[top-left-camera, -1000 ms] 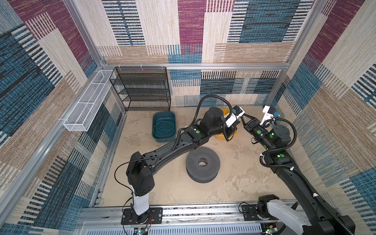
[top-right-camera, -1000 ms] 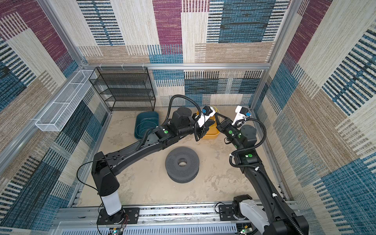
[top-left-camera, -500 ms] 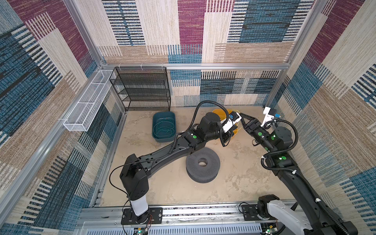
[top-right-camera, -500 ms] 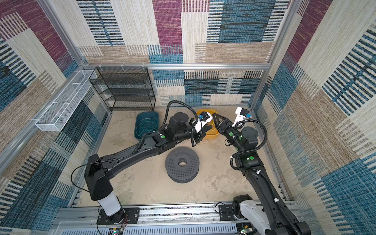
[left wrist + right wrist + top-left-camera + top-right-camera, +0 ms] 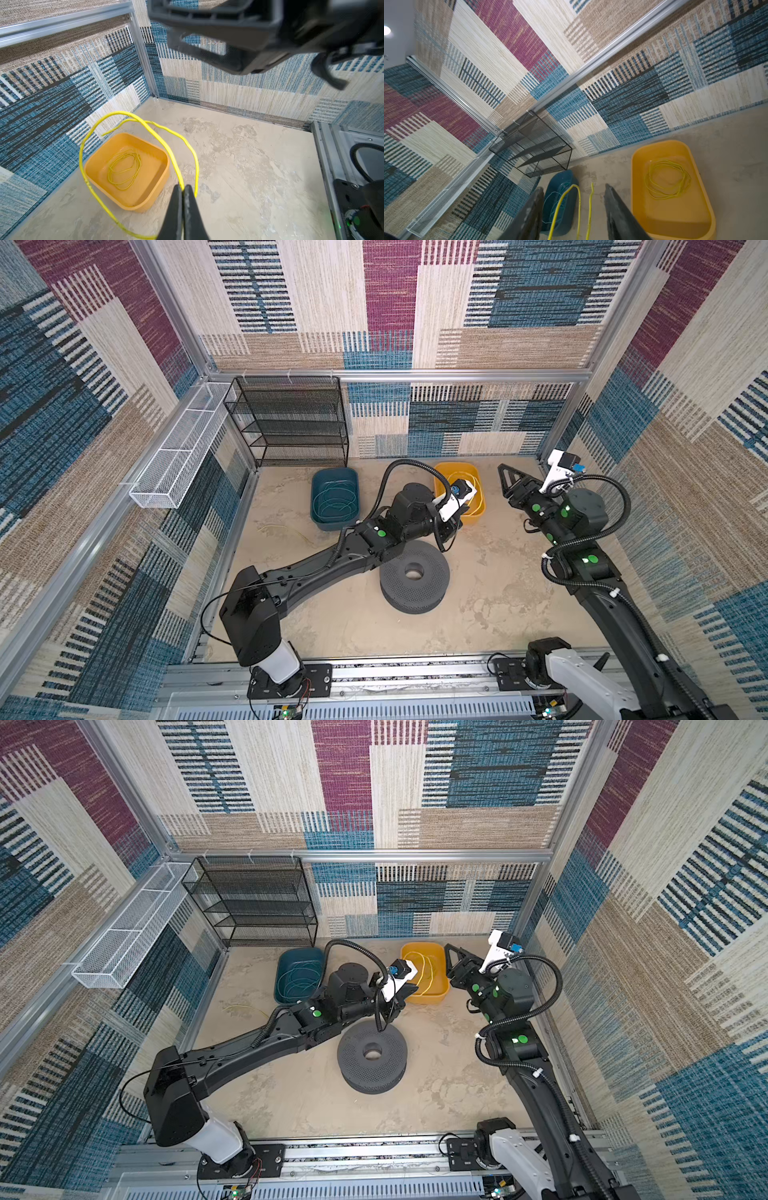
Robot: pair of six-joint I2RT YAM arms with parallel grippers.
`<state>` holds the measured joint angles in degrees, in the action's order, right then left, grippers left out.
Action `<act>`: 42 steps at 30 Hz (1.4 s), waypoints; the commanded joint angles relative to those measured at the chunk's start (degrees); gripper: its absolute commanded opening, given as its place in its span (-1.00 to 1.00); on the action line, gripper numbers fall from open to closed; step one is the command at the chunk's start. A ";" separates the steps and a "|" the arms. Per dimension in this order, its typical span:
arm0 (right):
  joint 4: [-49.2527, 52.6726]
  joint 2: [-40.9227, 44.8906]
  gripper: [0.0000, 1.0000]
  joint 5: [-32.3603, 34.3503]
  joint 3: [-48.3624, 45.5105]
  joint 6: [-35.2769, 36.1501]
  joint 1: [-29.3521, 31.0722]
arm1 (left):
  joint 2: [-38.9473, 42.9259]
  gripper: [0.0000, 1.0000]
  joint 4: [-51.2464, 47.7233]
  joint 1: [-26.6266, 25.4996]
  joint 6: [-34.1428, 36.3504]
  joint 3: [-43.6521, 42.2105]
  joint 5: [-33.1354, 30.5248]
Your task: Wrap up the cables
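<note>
The beige tabletop (image 5: 259,162) is walled by patchwork carpet panels. Above it, the left gripper (image 5: 182,188) is pressed together on a loose yellow cable (image 5: 173,166), whose loop arcs out over the yellow bin (image 5: 149,199). The right gripper (image 5: 574,190) stands spread, with cable strands running between its fingers, and a second coiled cable (image 5: 667,178) lies inside the bin.

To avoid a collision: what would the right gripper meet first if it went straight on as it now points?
Probably the yellow cable: two strands cross between the fingers of the open right gripper. Beyond lies bare floor; depth is unclear.
</note>
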<state>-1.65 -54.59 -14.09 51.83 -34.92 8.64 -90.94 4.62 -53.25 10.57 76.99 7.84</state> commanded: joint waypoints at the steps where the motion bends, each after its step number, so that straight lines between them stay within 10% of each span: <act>1: 2.04 -3.77 0.01 -11.14 1.29 4.50 -0.04 | 3.68 -1.00 -0.07 0.08 3.51 -2.47 -0.38; 7: 0.63 -10.10 -0.01 -26.06 1.85 5.12 0.01 | 12.19 -1.00 -2.96 0.08 6.78 -10.69 -3.50; 27: -5.63 -9.92 -0.13 -32.10 -4.03 -0.75 3.29 | 13.60 -1.00 -3.57 0.15 7.89 -12.04 -6.08; 42: -6.46 -10.79 -0.87 -30.48 -3.50 -1.20 3.92 | 14.18 -1.00 -3.23 0.09 8.59 -12.26 -6.75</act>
<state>-5.02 -65.06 -44.75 47.72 -35.57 12.43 -77.34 0.16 -53.23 18.11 64.71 1.72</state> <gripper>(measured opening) 0.087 0.049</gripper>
